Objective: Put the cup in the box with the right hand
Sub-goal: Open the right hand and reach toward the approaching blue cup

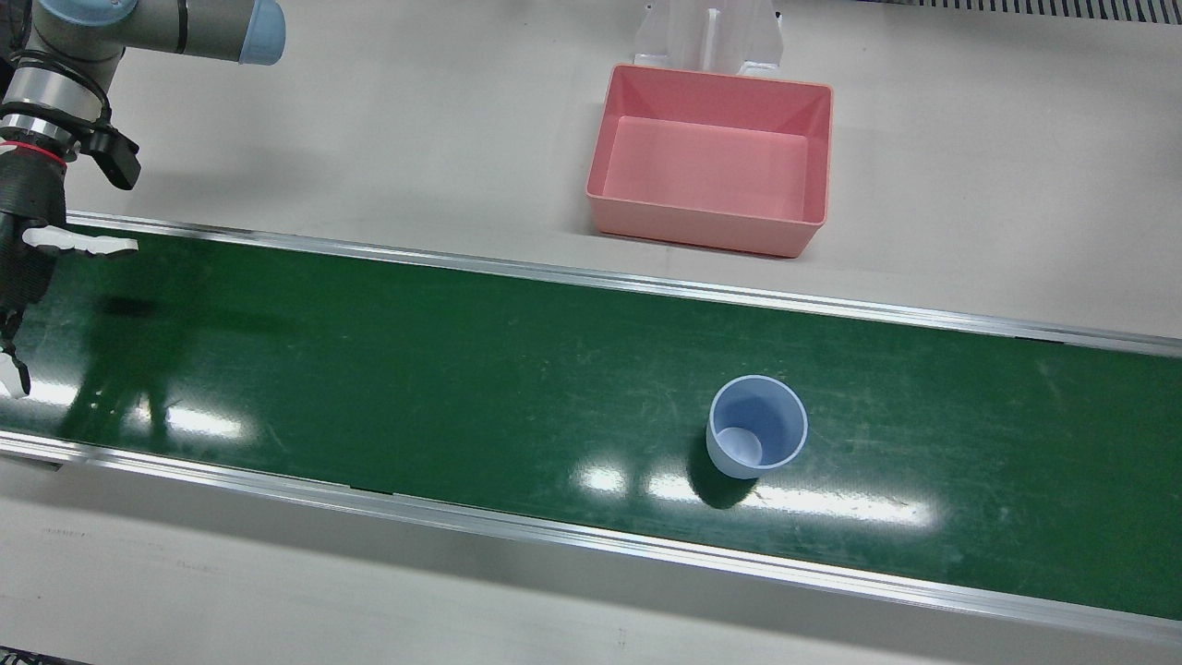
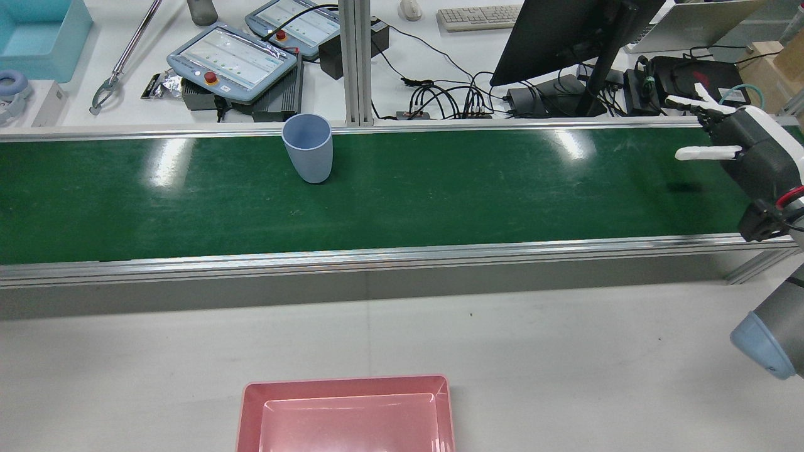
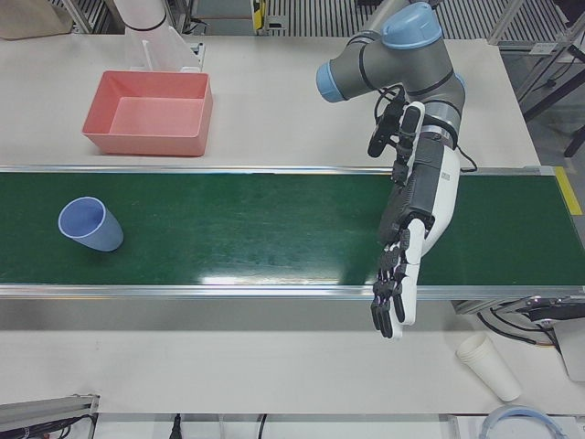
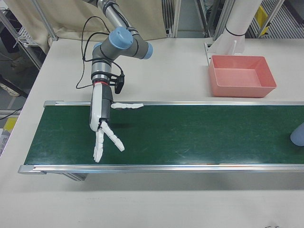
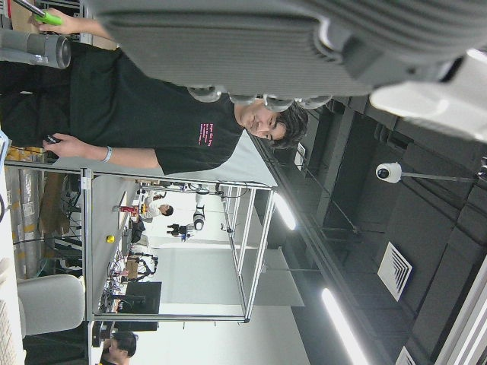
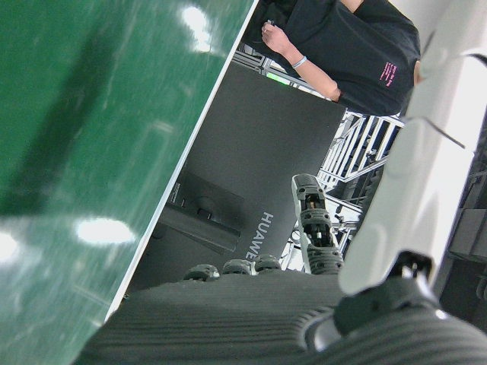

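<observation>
A light blue cup [image 1: 757, 427] stands upright on the green conveyor belt [image 1: 369, 369]. It also shows in the rear view [image 2: 307, 148], the left-front view [image 3: 90, 224] and at the right edge of the right-front view [image 4: 298, 134]. The empty pink box [image 1: 711, 157] sits on the white table behind the belt, nearer the robot [image 2: 345, 414]. My right hand [image 4: 102, 128] is open with its white fingers spread, above the belt's far end and far from the cup [image 2: 747, 150]. My left hand [image 3: 411, 238] is open and empty over the belt's other end.
Aluminium rails [image 1: 646, 286] edge the belt on both sides. Teach pendants [image 2: 232, 63], a monitor [image 2: 565, 31] and cables lie beyond the belt. A white paper cup [image 3: 489, 366] lies on the operator-side table near the left hand.
</observation>
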`<act>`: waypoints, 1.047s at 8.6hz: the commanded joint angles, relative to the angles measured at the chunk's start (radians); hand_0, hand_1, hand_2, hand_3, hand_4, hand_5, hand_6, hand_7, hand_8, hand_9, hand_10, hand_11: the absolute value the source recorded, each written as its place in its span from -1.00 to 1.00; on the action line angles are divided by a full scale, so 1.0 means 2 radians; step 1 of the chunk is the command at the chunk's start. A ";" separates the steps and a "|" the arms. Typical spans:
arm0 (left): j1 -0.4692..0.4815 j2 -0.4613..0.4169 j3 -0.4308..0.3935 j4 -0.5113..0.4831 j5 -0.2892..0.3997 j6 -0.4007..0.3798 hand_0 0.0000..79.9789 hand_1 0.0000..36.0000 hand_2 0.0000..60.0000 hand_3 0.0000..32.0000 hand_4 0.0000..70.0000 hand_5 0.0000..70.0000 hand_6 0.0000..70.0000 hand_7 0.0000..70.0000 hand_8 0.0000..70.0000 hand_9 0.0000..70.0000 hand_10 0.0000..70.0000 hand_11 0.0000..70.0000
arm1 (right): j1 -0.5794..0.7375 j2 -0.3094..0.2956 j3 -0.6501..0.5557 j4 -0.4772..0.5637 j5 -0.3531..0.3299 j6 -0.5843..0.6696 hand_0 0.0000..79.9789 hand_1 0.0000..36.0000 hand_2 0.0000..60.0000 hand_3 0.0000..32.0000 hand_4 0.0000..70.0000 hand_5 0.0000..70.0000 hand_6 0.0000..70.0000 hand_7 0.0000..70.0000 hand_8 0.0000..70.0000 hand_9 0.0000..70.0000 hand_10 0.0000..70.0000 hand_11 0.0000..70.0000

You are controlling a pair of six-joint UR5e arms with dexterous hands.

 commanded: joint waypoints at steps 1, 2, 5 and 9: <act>0.000 0.000 0.000 0.000 0.001 0.000 -1.00 -1.00 -1.00 -1.00 -1.00 -1.00 -1.00 -1.00 -1.00 -1.00 -1.00 -1.00 | -0.002 0.002 -0.028 0.055 -0.001 -0.010 0.23 -0.44 -0.92 -1.00 -0.87 -0.90 -1.00 -1.00 -1.00 -1.00 -1.00 -1.00; 0.001 0.000 0.000 0.000 0.001 0.000 -1.00 -1.00 -1.00 -1.00 -1.00 -1.00 -1.00 -1.00 -1.00 -1.00 -1.00 -1.00 | -0.002 0.008 -0.029 0.055 -0.001 -0.017 0.26 -0.44 -1.00 -1.00 -0.85 -0.89 -1.00 -1.00 -1.00 -1.00 -1.00 -1.00; 0.000 0.000 -0.001 0.000 0.000 0.000 -1.00 -1.00 -1.00 -1.00 -1.00 -1.00 -1.00 -1.00 -1.00 -1.00 -1.00 -1.00 | -0.002 0.017 -0.030 0.054 -0.001 -0.020 0.26 -0.39 -1.00 -1.00 -0.78 -0.89 -1.00 -1.00 -1.00 -1.00 -1.00 -1.00; 0.000 0.000 -0.001 0.000 0.000 0.000 -1.00 -1.00 -1.00 -1.00 -1.00 -1.00 -1.00 -1.00 -1.00 -1.00 -1.00 -1.00 | -0.001 0.016 -0.032 0.054 -0.002 -0.020 0.23 -0.35 -0.90 -1.00 -0.77 -0.91 -0.99 -0.97 -1.00 -1.00 -1.00 -1.00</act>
